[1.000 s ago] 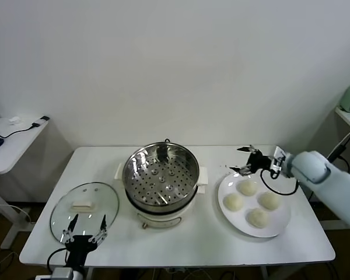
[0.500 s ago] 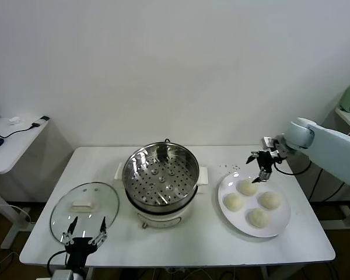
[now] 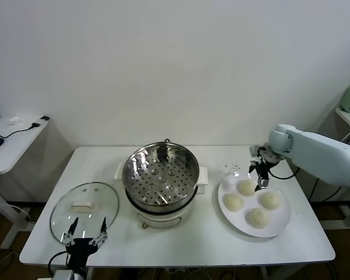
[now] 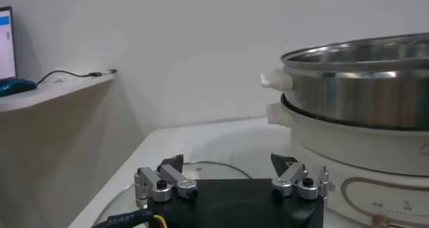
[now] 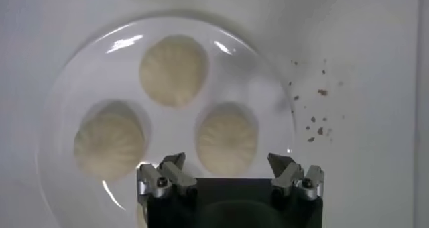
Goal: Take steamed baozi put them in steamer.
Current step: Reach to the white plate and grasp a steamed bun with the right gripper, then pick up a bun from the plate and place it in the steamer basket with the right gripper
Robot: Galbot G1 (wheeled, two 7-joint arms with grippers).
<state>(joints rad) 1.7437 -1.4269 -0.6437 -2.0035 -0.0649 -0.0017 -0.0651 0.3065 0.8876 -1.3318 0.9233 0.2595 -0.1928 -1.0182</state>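
Note:
Several cream-white steamed baozi (image 3: 233, 202) lie on a white plate (image 3: 279, 222) on the right of the table. My right gripper (image 3: 260, 179) points down just above the rearmost baozi (image 3: 247, 187), open and empty. From the right wrist, that baozi (image 5: 228, 139) shows between the open fingertips of the right gripper (image 5: 228, 159), with two more baozi (image 5: 174, 70) beyond it. The steamer (image 3: 160, 174), a steel pot with a perforated tray, stands empty at the table's middle. My left gripper (image 3: 84, 231) waits open at the front left edge.
A round glass lid (image 3: 84, 205) with a white handle lies flat left of the steamer, under the left gripper (image 4: 228, 163). The steamer (image 4: 362, 82) rises close beside that gripper. Dark crumbs (image 5: 315, 121) dot the table by the plate. A side desk (image 3: 11, 137) stands far left.
The right arm has swung from a slanted pose behind the plate to point down over the rearmost baozi. The left arm has not moved.

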